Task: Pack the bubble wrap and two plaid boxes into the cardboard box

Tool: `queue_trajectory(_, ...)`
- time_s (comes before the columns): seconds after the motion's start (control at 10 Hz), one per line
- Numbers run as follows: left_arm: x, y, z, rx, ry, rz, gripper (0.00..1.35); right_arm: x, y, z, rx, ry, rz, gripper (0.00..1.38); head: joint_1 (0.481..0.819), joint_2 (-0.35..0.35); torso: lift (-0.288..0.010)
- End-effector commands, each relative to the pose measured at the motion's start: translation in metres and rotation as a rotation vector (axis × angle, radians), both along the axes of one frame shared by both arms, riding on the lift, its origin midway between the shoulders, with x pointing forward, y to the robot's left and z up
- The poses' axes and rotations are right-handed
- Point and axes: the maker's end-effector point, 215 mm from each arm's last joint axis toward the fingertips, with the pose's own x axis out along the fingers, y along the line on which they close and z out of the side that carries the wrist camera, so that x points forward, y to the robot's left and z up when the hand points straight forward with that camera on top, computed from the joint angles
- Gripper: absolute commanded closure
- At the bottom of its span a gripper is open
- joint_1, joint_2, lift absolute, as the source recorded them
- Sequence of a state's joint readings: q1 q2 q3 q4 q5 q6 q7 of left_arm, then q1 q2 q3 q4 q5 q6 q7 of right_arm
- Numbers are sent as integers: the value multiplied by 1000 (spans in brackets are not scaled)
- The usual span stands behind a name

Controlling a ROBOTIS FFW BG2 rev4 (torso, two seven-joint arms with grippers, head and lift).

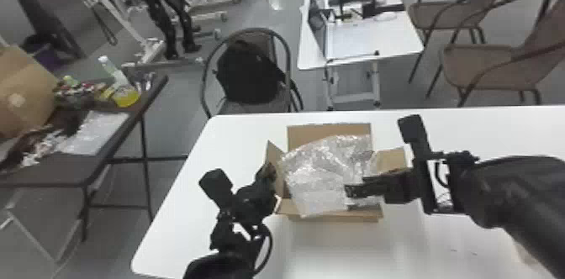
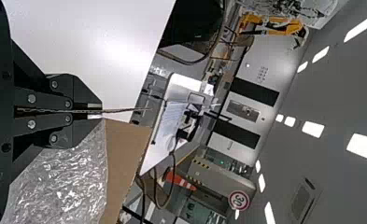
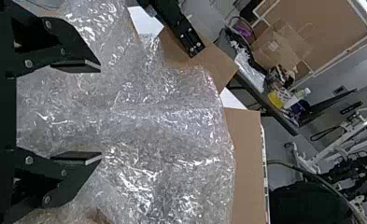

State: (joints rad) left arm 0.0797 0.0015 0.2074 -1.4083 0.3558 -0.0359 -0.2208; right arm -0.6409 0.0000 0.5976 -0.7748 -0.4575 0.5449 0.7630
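Observation:
The cardboard box [image 1: 330, 215] stands on the white table with its flaps spread. Crumpled bubble wrap [image 1: 323, 173] lies over its opening, reaching the back flap and draping over the front one. At the box's left side is my left gripper [image 1: 272, 173]; in the left wrist view the same left gripper [image 2: 102, 111] is shut on a side flap [image 2: 125, 110], seen edge-on, beside the bubble wrap [image 2: 64, 182]. From the right, my right gripper [image 1: 351, 191] is over the wrap's right part. In the right wrist view the right gripper [image 3: 100, 112] is open, bubble wrap [image 3: 172, 126] spread beneath its parted fingers.
The white table [image 1: 483, 131] extends to both sides of the box. Behind it stand a chair with a black backpack [image 1: 248, 72] and another white table [image 1: 357, 43]. At the far left a dark table [image 1: 80, 169] holds a large carton, bottles and plastic packaging.

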Motion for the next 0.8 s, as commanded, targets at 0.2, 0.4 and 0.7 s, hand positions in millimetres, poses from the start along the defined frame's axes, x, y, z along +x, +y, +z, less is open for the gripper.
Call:
queue_trajectory(0.2, -6, 7, -3, -20, -3, 21, 1214, 8, 17, 73, 28, -305, 27, 127, 695, 350, -14)
queue_trajectory(0.4, -14, 15, -8, -33, 3, 38, 1214, 5, -34, 95, 20, -460, -86, 128, 695, 350, -14)
queue_trajectory(0.7, -29, 24, -15, -52, 9, 62, 1214, -33, -184, 50, -84, -537, -384, 131, 695, 349, -14)
